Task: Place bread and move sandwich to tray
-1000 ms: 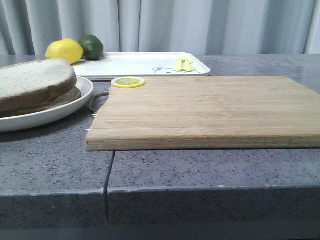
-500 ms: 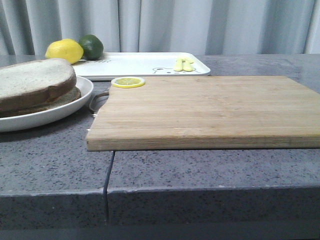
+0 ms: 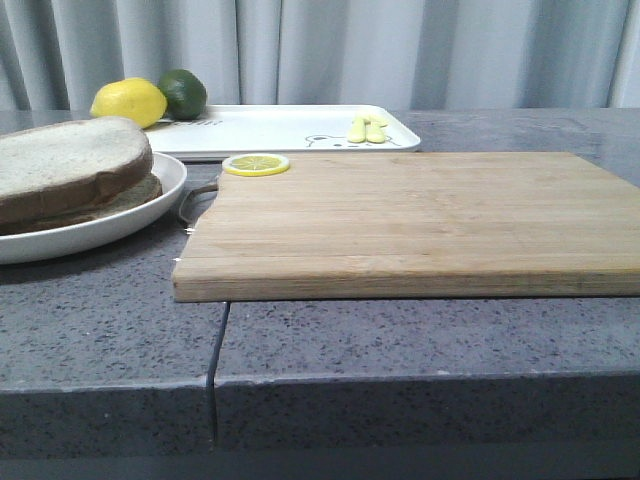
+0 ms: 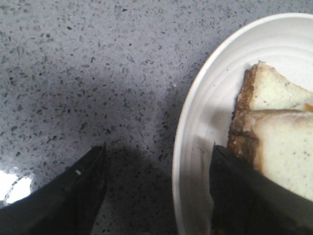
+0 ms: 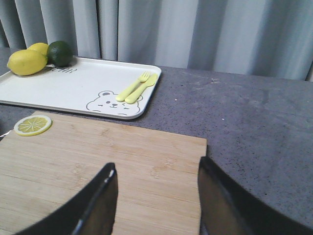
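The sandwich (image 3: 75, 175) lies on a round white plate (image 3: 168, 188) at the left of the counter. A thick pale slice of bread (image 3: 65, 160) with a brown crust forms its top, over a lower slice. In the left wrist view my left gripper (image 4: 159, 149) is open and straddles the plate's rim (image 4: 195, 98). One finger is over the counter, the other is inside the plate beside the bread's crust (image 4: 244, 132). The white tray (image 3: 270, 128) lies at the back. My right gripper (image 5: 156, 164) hangs open over the wooden cutting board (image 5: 98, 161), holding nothing. The front view shows neither gripper.
A lemon (image 3: 128, 102) and a lime (image 3: 183, 92) sit at the tray's left end, and yellow cutlery (image 3: 366, 129) lies at its right end. A lemon slice (image 3: 256, 164) rests on the cutting board's (image 3: 420, 215) back left corner. Grey curtains close the back.
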